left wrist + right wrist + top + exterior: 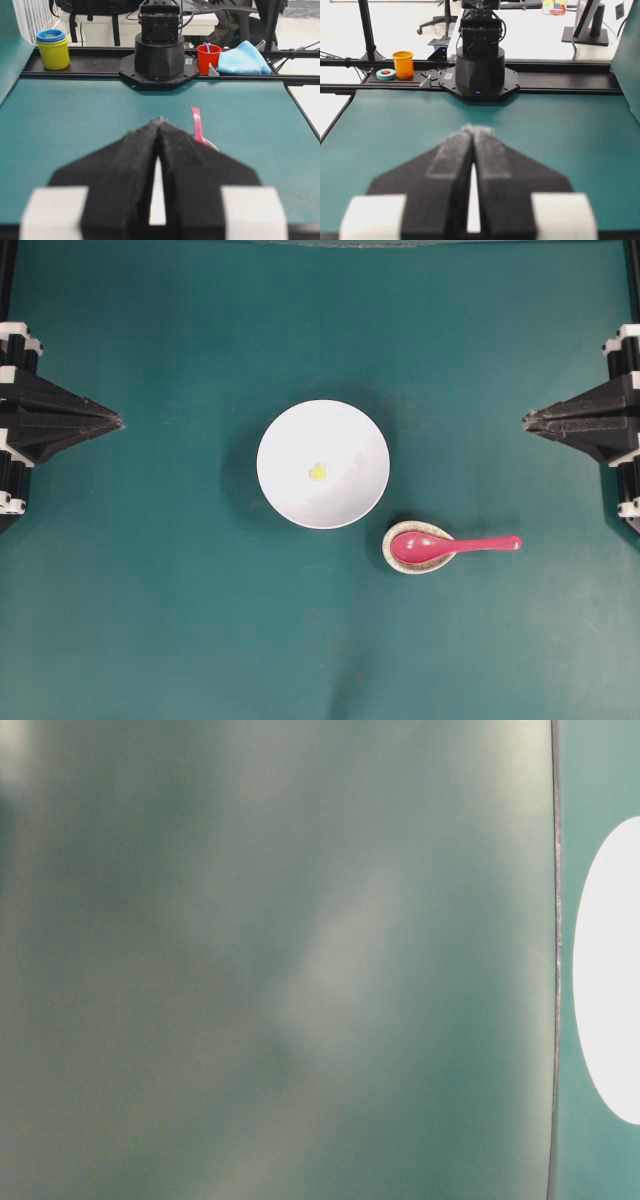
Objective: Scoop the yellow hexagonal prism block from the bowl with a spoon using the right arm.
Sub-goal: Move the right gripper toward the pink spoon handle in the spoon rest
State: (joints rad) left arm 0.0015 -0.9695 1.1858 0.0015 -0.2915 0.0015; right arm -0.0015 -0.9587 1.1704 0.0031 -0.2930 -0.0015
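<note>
Evidently nothing is done yet: the yellow hexagonal prism block (pixel 317 472) lies inside the bowl (pixel 285 435), the spoon (pixel 450 545) rests untouched just beside the bowl, and both the right gripper (pixel 527 421) and left gripper (pixel 118 422), jaws closed and empty, sit well apart from the bowl. Table-level view is blurred.

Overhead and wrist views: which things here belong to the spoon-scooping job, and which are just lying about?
Part of the job:
- yellow block, inside the white bowl
- pink spoon, scoop on the speckled rest
- right hand, shut, away from the spoon

Just lying about:
- left hand, shut, idle
- stacked cups, red cup, blue cloth
- orange cup, tape roll
</note>
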